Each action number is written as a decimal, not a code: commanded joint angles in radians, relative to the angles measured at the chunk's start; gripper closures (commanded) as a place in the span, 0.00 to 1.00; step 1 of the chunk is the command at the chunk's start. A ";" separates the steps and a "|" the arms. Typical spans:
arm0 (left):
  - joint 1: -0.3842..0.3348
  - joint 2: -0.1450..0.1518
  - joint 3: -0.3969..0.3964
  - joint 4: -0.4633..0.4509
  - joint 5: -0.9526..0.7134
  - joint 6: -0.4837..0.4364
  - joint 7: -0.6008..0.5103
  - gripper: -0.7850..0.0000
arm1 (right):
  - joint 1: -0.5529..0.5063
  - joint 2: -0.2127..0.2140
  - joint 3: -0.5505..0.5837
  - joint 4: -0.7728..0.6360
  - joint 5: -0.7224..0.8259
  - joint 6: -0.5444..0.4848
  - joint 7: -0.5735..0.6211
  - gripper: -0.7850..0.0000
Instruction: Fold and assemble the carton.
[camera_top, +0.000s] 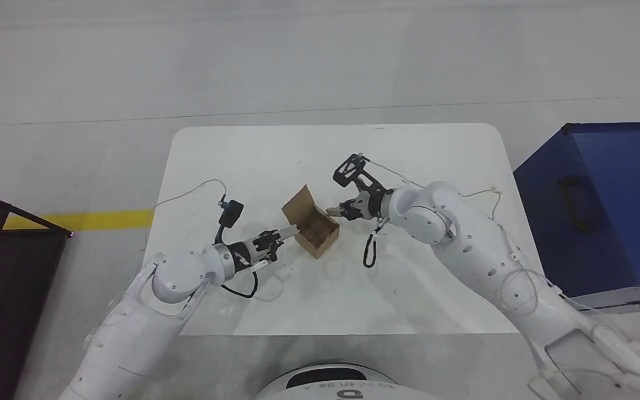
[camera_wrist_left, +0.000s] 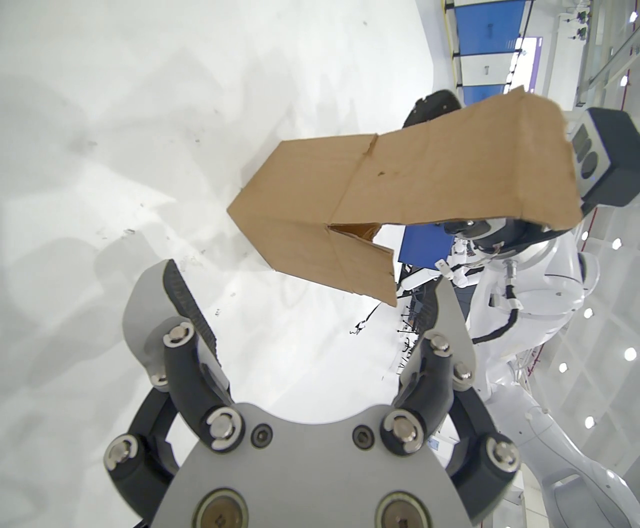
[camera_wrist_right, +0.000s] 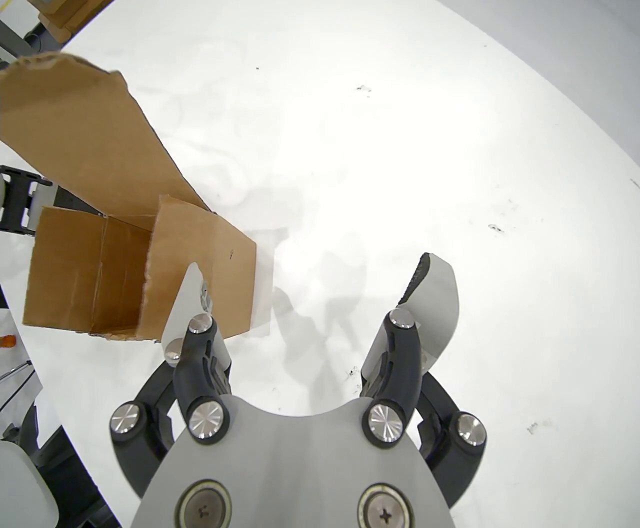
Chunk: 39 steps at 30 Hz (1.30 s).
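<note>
Counting off, left to right across the top view. One dark object (camera_top: 25, 270) at the left edge. One yellow floor stripe (camera_top: 90, 218) just beside it. One white table (camera_top: 420, 160), middle of the frame. On it one brown carton (camera_top: 312, 226), just the one, dead centre. One tall flap (camera_top: 298, 205) raised on it. Two white arms: left arm (camera_top: 180, 280) from the lower left, right arm (camera_top: 470, 240) from the lower right. Two grippers to match: left gripper (camera_top: 283, 237), right gripper (camera_top: 341, 210). Two fingers (camera_wrist_left: 185, 300) apiece in the wrist views, four in all. One blue bin (camera_top: 590, 200) at the right edge.
</note>
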 joint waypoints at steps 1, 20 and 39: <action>-0.001 -0.001 0.000 0.002 -0.002 -0.003 0.001 0.00 | 0.007 -0.005 -0.005 0.013 0.017 -0.011 0.009 0.16; -0.013 -0.010 0.008 0.027 -0.012 -0.017 0.013 0.00 | -0.043 -0.019 0.034 0.001 0.173 -0.020 0.004 0.22; -0.036 -0.019 0.017 0.058 -0.017 -0.022 0.020 0.00 | -0.026 -0.036 0.003 -0.036 0.035 0.110 0.086 1.00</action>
